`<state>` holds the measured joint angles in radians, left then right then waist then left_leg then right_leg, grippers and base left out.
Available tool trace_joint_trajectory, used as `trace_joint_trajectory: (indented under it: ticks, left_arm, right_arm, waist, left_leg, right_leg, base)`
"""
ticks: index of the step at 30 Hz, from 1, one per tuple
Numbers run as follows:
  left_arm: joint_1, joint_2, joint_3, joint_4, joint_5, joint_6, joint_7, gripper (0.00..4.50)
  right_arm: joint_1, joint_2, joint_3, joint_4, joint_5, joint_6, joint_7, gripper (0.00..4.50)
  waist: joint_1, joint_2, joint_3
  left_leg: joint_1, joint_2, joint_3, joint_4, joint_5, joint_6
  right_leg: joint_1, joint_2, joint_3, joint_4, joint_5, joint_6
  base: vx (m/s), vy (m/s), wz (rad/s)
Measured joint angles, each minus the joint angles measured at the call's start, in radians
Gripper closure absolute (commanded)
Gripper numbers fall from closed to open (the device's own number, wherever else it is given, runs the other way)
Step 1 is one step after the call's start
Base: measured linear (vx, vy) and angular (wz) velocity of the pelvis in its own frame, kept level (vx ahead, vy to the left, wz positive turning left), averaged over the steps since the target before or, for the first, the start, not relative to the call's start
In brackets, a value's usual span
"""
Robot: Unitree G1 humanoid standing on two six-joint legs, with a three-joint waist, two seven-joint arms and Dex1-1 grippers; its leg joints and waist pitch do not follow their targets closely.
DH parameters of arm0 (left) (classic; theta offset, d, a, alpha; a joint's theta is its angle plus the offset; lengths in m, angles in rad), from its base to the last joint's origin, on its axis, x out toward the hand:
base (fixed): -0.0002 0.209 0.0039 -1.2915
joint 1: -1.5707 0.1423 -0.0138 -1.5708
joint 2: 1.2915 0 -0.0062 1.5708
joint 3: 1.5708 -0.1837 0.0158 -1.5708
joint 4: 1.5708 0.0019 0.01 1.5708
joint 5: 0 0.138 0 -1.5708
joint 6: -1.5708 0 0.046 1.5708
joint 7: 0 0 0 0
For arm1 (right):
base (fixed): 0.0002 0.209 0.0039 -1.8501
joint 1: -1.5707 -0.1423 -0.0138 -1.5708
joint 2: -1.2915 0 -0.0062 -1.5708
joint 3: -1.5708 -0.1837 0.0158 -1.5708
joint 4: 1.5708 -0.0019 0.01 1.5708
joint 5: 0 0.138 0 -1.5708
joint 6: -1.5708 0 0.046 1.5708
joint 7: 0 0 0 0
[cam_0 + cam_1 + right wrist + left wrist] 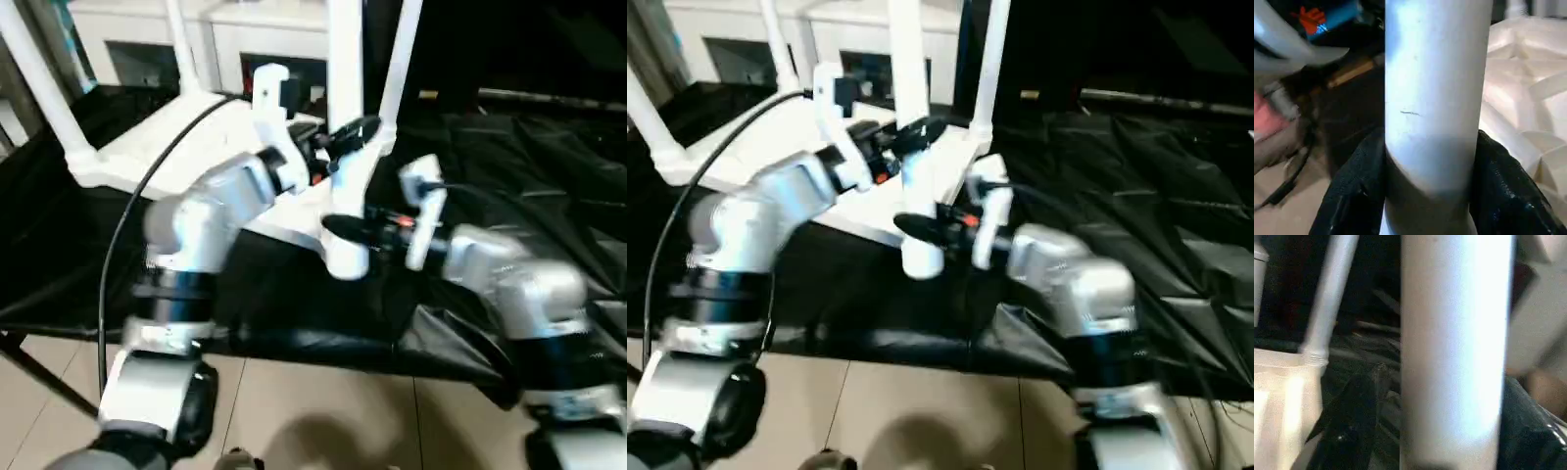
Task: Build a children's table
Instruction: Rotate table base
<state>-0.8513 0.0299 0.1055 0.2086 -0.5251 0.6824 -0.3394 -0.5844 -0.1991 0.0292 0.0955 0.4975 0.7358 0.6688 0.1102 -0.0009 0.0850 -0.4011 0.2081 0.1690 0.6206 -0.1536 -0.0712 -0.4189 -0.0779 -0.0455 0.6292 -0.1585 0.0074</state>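
Left eye view shows the fourth leg standing upright over the tabletop's near corner on the desk — right end effector clasps its lower end, left end effector sits higher, half-open around it.

Upturned plastic tabletop: plain white, ribbed underside.
Long tapered tube legs: white, no markings.
Draped cloth on the work table: glossy black, creased.
Robot forearms: silver with black bands.
Gripper fingers: black.
Tiled floor: pale beige.
Cabinet behind: white.
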Motion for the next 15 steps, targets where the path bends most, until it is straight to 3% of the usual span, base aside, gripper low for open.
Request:
trace_joint_trajectory:
  ticks: [1,2,5,8,15]
  left_arm:
    - [0.008,-0.018,0.007,-0.008,0.0,-0.007,0.027,1.47]
    - [0.015,-0.031,0.013,-0.011,0.001,-0.013,0.048,1.81]
    - [0.017,-0.043,0.018,-0.011,0.001,-0.023,0.084,1.81]
    - [0.017,-0.048,0.019,-0.012,0.007,-0.032,0.106,2.21]
    - [0.024,-0.048,0.016,-0.042,0.035,-0.049,0.119,2.58]
  right_arm:
    - [0.0,0.013,-0.003,-0.001,-0.004,-0.005,-0.024,2.59]
    - [0.0,0.02,-0.004,-0.001,-0.008,-0.007,-0.041,2.59]
    - [0.0,0.032,-0.003,-0.002,-0.02,-0.008,-0.068,2.6]
    - [0.0,0.039,-0.002,-0.003,-0.025,-0.012,-0.082,2.6]
    - [-0.001,0.042,0.002,-0.021,-0.034,-0.024,-0.09,2.6]
  waist:
    - [0.0,0.0,0.0]
    - [0.001,0.0,0.0]
    - [0.0,0.0,0.0]
    - [-0.001,0.0,0.0]
    - [-0.006,0.0,0.0]
  left_leg:
    - [0.0,0.0,0.0,0.0,0.0,0.0]
    - [0.0,0.0,0.0,0.0,0.0,0.0]
    - [-0.001,0.0,0.0,0.0,0.0,0.0]
    - [-0.001,0.0,0.0,-0.001,0.0,0.0]
    - [-0.001,0.0,0.0,-0.002,0.0,0.0]
  right_leg:
    - [0.0,0.0,0.0,-0.001,0.0,0.0]
    - [0.0,0.0,0.0,-0.001,0.0,0.0]
    - [0.0,0.0,0.0,-0.001,0.0,0.0]
    - [0.0,0.0,0.0,-0.002,0.0,0.0]
    - [0.0,0.0,0.0,-0.004,0.0,0.001]
  base:
    - [0.0,0.0,0.0]
    - [0.0,0.0,0.0]
    - [0.0,0.0,0.0]
    - [0.0,0.0,0.0]
    - [0.0,0.0,0.0]
